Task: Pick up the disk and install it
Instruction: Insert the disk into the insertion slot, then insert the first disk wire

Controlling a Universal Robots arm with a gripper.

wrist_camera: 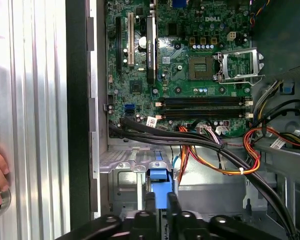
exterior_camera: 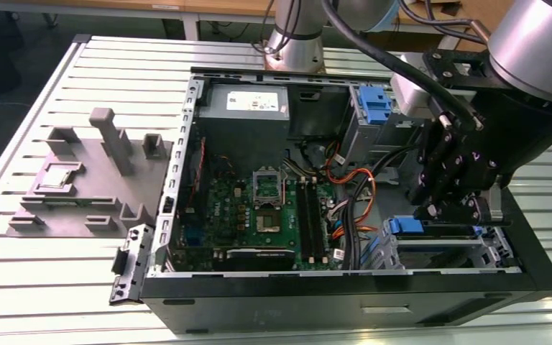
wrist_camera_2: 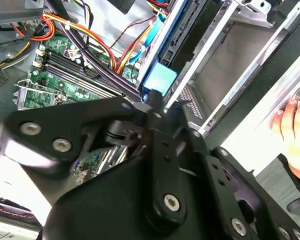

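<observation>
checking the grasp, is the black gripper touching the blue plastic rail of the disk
Not touching yet. In the first wrist view the black gripper has its fingertips closing on the blue plastic rail of the disk, with a gap left.

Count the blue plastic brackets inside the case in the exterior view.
2: upper bracket beside the power supply; lower bracket at the gripper. The arm may hide others.

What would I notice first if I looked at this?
The open computer case on the slatted table, with its green motherboard lying bare inside. At the exterior view's right, the black pincer reaches down into the drive cage, closing on a blue tab. A person's hand rests nearby.
</observation>
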